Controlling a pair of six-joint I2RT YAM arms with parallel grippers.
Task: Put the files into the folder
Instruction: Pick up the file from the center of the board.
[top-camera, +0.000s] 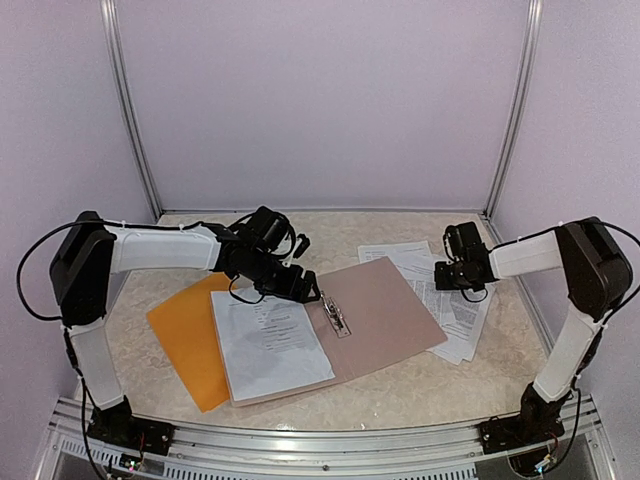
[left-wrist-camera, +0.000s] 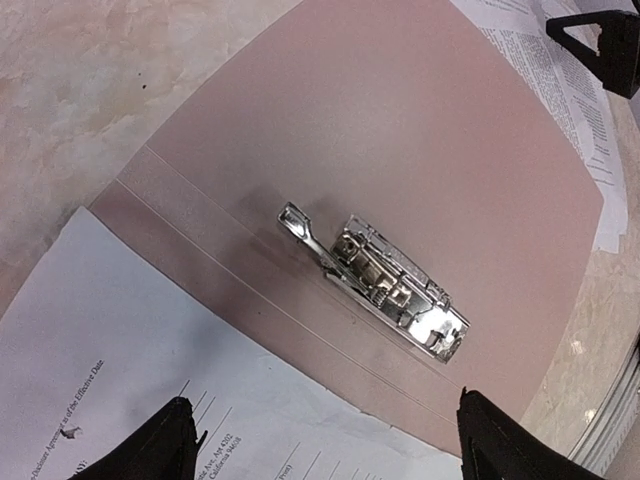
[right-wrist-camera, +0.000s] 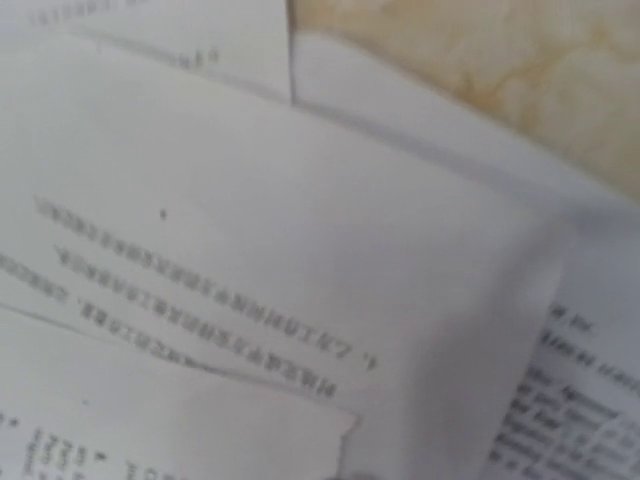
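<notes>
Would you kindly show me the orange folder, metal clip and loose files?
orange folder (top-camera: 185, 330), top view, bare left half
metal clip (left-wrist-camera: 385, 280), left wrist view, spring middle
loose files (top-camera: 462, 322), top view, printed top sheet

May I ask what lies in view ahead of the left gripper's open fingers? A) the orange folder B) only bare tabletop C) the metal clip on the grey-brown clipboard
C: in the left wrist view, the left gripper, jaws wide apart, frames the metal clip fixed on the grey-brown clipboard.
</notes>
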